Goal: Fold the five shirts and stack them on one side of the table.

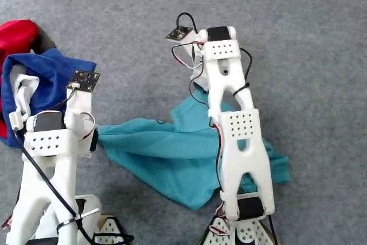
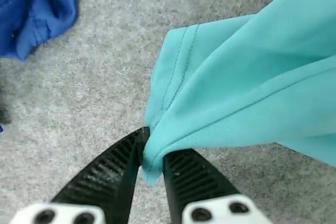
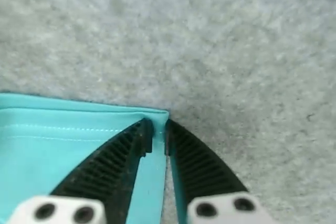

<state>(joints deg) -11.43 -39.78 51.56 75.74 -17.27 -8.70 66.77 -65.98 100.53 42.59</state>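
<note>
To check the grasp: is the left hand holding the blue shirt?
No, the left hand grips an edge of the teal shirt; the blue shirt lies apart.

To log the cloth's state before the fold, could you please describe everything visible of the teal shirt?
The teal shirt is thin, smooth fabric with stitched hems, spread unfolded and wrinkled on the grey table. The left gripper is shut on a bunched edge; the right gripper is closing on a flat hemmed corner.
</note>
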